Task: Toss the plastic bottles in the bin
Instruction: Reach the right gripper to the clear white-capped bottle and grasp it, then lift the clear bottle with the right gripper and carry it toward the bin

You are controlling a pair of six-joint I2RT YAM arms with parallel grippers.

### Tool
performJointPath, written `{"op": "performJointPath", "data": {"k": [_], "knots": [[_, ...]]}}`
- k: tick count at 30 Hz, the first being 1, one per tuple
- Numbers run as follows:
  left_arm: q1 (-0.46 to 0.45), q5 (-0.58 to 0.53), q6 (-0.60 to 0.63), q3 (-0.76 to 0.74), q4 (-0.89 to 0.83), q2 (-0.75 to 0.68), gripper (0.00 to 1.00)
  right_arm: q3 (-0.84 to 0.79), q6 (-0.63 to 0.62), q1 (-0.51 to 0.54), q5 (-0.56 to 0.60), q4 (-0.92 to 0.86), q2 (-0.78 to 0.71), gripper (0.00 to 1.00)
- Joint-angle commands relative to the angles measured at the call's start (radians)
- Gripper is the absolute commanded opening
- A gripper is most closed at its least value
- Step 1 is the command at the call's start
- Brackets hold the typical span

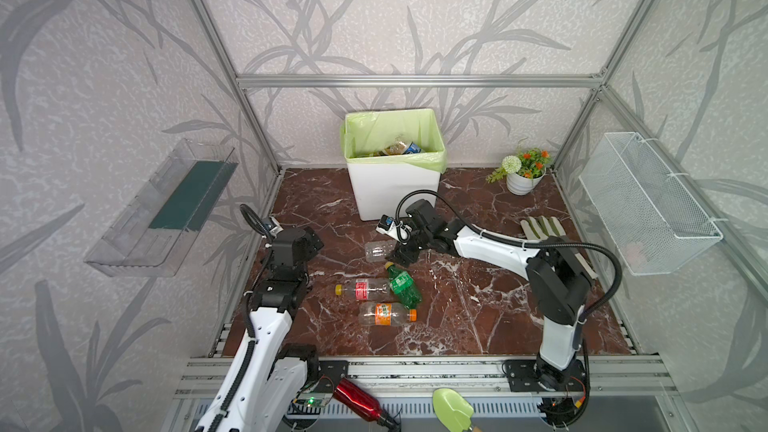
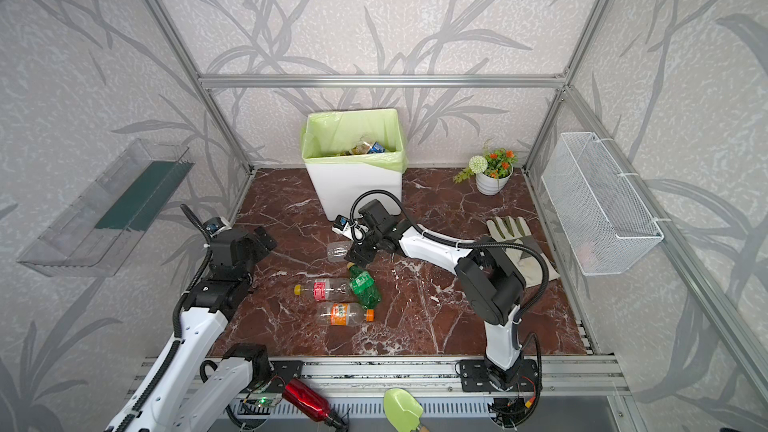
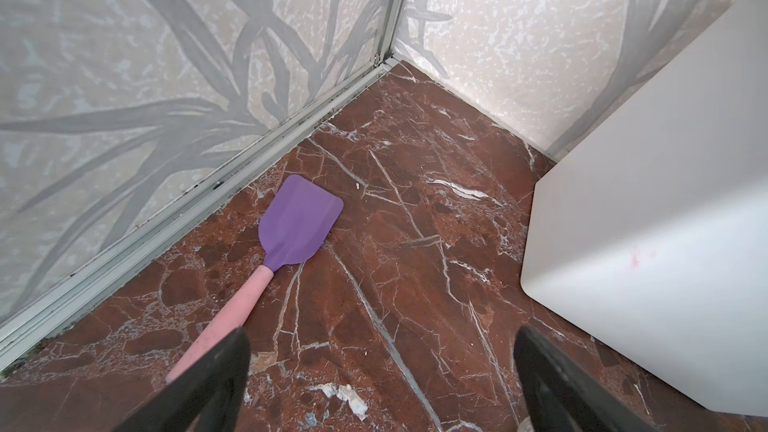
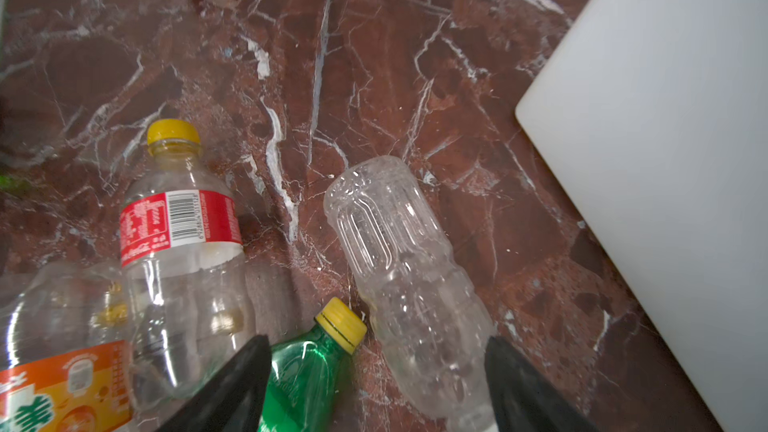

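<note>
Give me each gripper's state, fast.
Left gripper: open, holding nothing.
Right gripper: open, jaws astride the unlabelled clear bottle and the yellow cap of the green bottle; nothing gripped.

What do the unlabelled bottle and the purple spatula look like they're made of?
Unlabelled bottle: clear, glossy thin plastic; the marbled tabletop shows through its ribbed wall. Purple spatula: matte blade on a pink handle, probably silicone or soft plastic; the look leaves it open.

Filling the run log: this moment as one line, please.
right gripper: jaws open astride unlabelled clear bottle, green bottle cap | left gripper: jaws open, empty | tabletop: four bottles | bin: partly filled
</note>
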Motion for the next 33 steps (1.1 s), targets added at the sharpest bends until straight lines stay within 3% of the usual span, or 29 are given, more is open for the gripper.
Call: {"op": "performJointPath", "data": {"k": [1,6,16,20,25,33], "knots": [[0.008,0.002,-0.040,-0.020,-0.015,0.005,0.99,0.099,-0.081,0.016,0.006,-0.100,0.066,0.81],[0.008,0.001,-0.038,-0.028,-0.016,0.007,0.99,0.218,-0.141,0.040,0.053,-0.175,0.173,0.76],[0.010,0.018,-0.040,-0.037,-0.008,0.023,0.99,0.422,-0.226,0.055,0.138,-0.316,0.314,0.76],[0.010,0.016,-0.038,-0.037,-0.009,0.023,0.99,0.469,-0.239,0.056,0.209,-0.361,0.360,0.64],[0.011,0.019,-0.039,-0.040,-0.006,0.026,0.99,0.547,-0.242,0.047,0.335,-0.461,0.401,0.60],[0.012,0.026,-0.040,-0.046,0.002,0.034,0.99,0.350,-0.136,-0.027,0.350,-0.369,0.239,0.56]]}}
